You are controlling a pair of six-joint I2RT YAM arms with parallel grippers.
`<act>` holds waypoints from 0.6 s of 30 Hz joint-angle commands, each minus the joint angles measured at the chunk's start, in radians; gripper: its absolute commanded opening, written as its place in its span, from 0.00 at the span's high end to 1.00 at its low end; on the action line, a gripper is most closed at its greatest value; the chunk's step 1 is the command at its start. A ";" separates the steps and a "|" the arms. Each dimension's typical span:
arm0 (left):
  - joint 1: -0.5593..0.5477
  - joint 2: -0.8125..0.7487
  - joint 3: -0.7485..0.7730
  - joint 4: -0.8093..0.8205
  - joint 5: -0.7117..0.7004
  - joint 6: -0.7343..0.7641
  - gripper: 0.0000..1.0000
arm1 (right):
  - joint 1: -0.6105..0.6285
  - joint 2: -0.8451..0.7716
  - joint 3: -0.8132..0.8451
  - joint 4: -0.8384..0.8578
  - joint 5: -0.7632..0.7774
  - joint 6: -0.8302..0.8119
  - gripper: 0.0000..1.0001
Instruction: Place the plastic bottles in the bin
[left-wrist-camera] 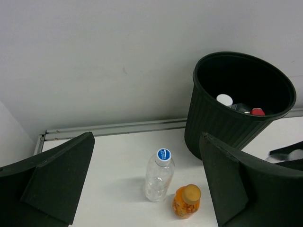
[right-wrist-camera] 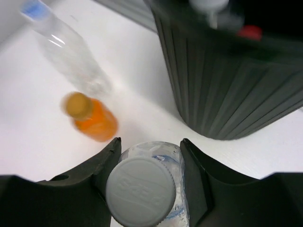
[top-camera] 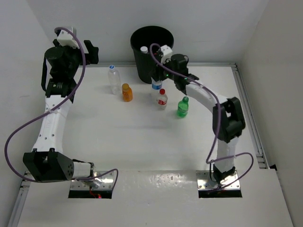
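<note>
The bin [top-camera: 141,68] stands at the far edge of the desk [top-camera: 142,142], close to the back wall. The right jaws are shut tight on a clear bottle [right-wrist-camera: 140,191] just beside the bin. Its cap fills the bottom of the right wrist view and its body is cut off. Near it stand a red-capped bottle [top-camera: 162,98] and a green bottle [top-camera: 183,107]. Further left are a blue-capped bottle [left-wrist-camera: 159,176] and an orange bottle [left-wrist-camera: 186,202], blurry from the right wrist. The left jaws are wide open, holding nothing, up by the far left corner. A wide stretch of white desk lies between the bottles and the arm bases. Inside the bin 2 caps peek out, 1 white [left-wrist-camera: 225,100] and 1 red [left-wrist-camera: 257,111], and the rest is too dark to see
</note>
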 commanded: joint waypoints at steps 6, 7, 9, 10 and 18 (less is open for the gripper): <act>-0.063 -0.006 -0.026 0.092 0.047 -0.007 0.00 | -0.068 -0.392 0.061 0.177 -0.275 0.172 1.00; -0.072 -0.006 -0.026 0.092 0.047 -0.007 0.00 | -0.079 -0.413 0.070 0.191 -0.255 0.174 1.00; -0.084 0.003 -0.026 0.105 0.047 -0.007 0.00 | -0.079 -0.417 0.087 0.238 -0.217 0.149 1.00; -0.096 0.003 -0.026 0.115 0.047 -0.007 0.00 | -0.081 -0.408 0.086 0.278 -0.154 0.116 1.00; -0.118 0.021 -0.016 0.115 0.038 0.013 0.00 | -0.101 -0.152 0.222 0.481 -0.028 0.106 1.00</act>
